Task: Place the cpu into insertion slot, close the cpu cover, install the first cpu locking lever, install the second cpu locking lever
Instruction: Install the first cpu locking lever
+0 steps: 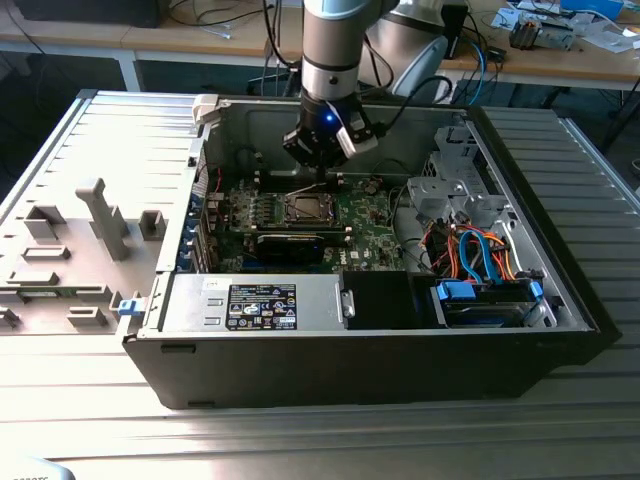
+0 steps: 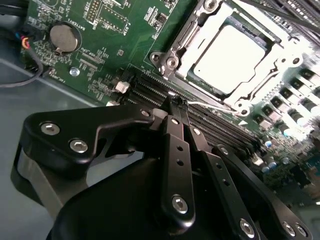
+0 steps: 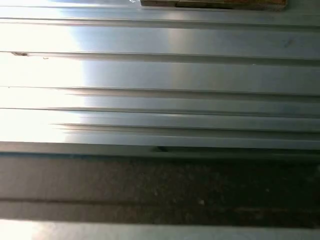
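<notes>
The cpu, a pale square chip, lies in the insertion slot in the middle of the green motherboard. The cpu cover, a silver frame, lies flat around the chip. A thin wire locking lever runs along the socket's near edge beside the black memory slots. My gripper is shut, with its black fingertips pressed together right at the free end of that lever. In the exterior view my gripper hangs just behind the socket, inside the open computer case.
A round coin battery sits on the board away from the socket. A black card lies in front of the socket; a power supply, drive cage and cables crowd the case. Ribbed metal shows in the first wrist view.
</notes>
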Motion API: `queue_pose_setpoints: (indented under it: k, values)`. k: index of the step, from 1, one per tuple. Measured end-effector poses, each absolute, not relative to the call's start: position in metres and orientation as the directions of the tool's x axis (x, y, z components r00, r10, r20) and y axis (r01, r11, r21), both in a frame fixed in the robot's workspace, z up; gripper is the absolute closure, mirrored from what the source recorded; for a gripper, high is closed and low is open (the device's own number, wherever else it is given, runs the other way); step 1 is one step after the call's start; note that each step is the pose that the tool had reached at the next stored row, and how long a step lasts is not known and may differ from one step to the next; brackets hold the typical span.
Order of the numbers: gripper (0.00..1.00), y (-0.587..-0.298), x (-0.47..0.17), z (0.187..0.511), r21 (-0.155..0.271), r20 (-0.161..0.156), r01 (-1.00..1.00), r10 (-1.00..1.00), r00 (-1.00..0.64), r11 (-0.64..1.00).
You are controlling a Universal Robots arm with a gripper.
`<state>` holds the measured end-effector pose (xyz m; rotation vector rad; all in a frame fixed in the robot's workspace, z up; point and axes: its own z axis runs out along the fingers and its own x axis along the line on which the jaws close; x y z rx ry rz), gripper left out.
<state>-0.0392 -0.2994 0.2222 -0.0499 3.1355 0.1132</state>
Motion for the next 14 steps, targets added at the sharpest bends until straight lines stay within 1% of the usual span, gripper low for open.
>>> queue_pose_setpoints:
  k: [5, 14]
  values:
    - [0.89, -0.299, -0.044, 0.229, 0.072, -0.009, -0.032, -0.032, -0.999, 0.997]
    - [0.89, -0.293, -0.065, 0.228, 0.072, -0.013, -0.032, -0.031, -0.999, 0.997]
